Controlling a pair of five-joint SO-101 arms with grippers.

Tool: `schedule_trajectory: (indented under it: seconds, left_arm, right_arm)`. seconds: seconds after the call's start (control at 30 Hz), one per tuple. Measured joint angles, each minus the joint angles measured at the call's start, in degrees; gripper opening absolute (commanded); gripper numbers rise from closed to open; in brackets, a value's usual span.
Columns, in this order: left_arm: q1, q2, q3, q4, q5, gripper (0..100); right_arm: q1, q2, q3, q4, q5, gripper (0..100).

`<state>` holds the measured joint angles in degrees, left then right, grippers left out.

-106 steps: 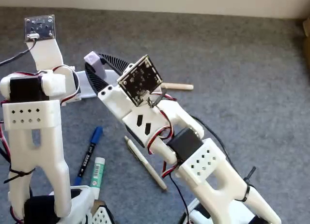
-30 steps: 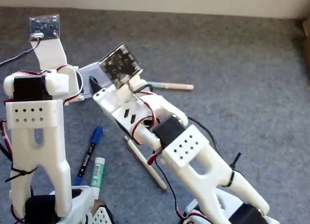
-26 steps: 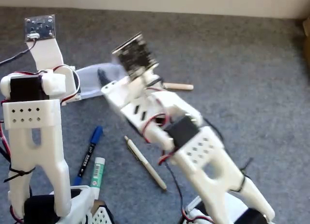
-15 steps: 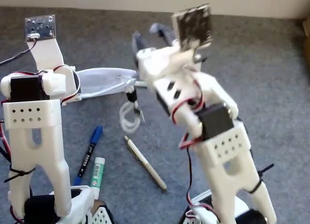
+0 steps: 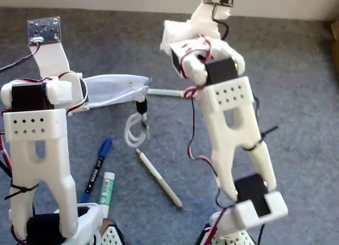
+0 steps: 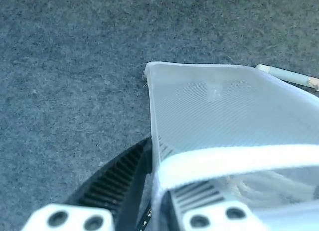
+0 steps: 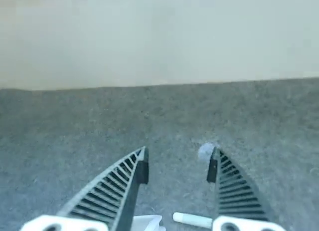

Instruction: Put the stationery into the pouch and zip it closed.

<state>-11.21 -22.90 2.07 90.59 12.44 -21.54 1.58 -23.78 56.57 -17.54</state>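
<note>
My left fingers (image 6: 119, 183) are clamped on one end of the pouch (image 5: 114, 90), one finger outside the mesh and the other showing through it. The pouch stretches away from my grip above the grey carpeted surface (image 5: 296, 86). At its far end the zip pull hangs down with a looped white cord (image 5: 134, 129) dangling above the carpet.

My right fingers (image 7: 114, 186) are spread wide with nothing between them. They are up off the surface and pointed toward the pale wall (image 7: 159, 36) at the back. From overhead, that arm stands tall beyond the pouch's far end.

A pale pen (image 5: 165, 92) lies on the carpet just beside the pouch's far end, under my right arm. Nearer my bases, well apart from the pouch, sit three more pieces. A beige pen (image 5: 159, 179) lies at a slant. A blue marker (image 5: 97, 168) is beside my left arm, and a white stick with a green band (image 5: 107, 188) lies next to that marker.
</note>
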Motion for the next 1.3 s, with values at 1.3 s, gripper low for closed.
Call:
schedule_trajectory:
  seconds: [1.3]
  left_arm:
    - [-1.8, -1.0, 5.5, -3.6, 0.0, 1]
  right_arm:
    - [1.8, 31.0, -34.0, 32.6, -24.8, 19.2]
